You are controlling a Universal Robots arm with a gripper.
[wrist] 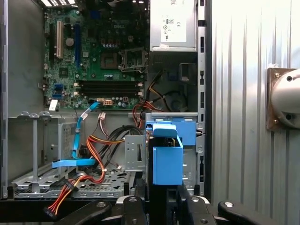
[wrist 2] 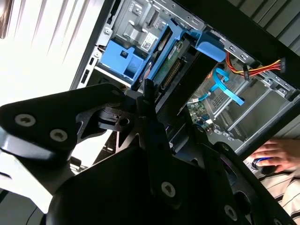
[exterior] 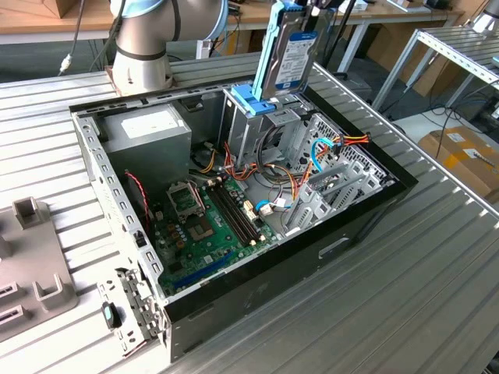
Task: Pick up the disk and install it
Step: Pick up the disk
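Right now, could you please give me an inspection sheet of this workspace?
Surface: slatted metal table, bearing the open computer case.
Job's things: the disk is held on edge above the drive cage, with its lower end near the blue bracket; not yet seated.
Clutter: grey fixture on the table at the exterior view's left.
Grippers: gripper shut on the disk.
Cables: orange-red bundle and blue cable lie loose inside the case beside the cage.
Surroundings: cardboard boxes at the exterior view's right; a person's hand beyond the case in the second wrist view.
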